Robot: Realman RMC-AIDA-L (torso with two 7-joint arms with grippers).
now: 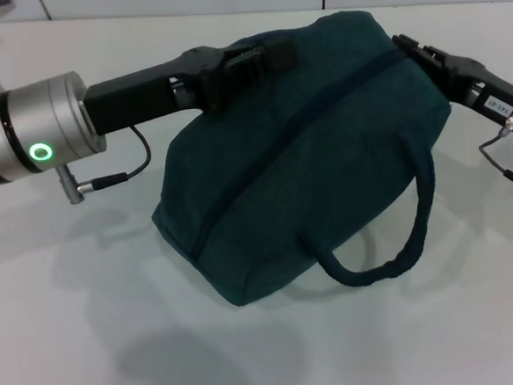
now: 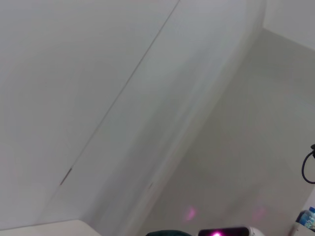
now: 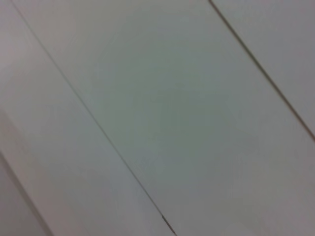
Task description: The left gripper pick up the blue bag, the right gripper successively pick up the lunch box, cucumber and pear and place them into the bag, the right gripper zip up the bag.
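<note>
The blue bag (image 1: 307, 162) is tilted in the middle of the head view, its lower left end near the white table (image 1: 117, 343). Its zipper line (image 1: 263, 161) runs from lower left to upper right and looks closed. One loop handle (image 1: 393, 262) hangs at the front. My left gripper (image 1: 261, 62) reaches in from the left and is shut on the bag's top edge. My right gripper (image 1: 402, 46) meets the upper right end of the zipper line, its tip against the fabric. A sliver of the bag shows in the left wrist view (image 2: 167, 232). The lunch box, cucumber and pear are out of view.
The left arm's silver segment with the green ring light (image 1: 41, 153) sits at the left edge, with a cable (image 1: 115, 178) hanging below it. The right arm's cables (image 1: 505, 153) hang at the right edge. A wall rises behind the table. The wrist views show mainly wall panels.
</note>
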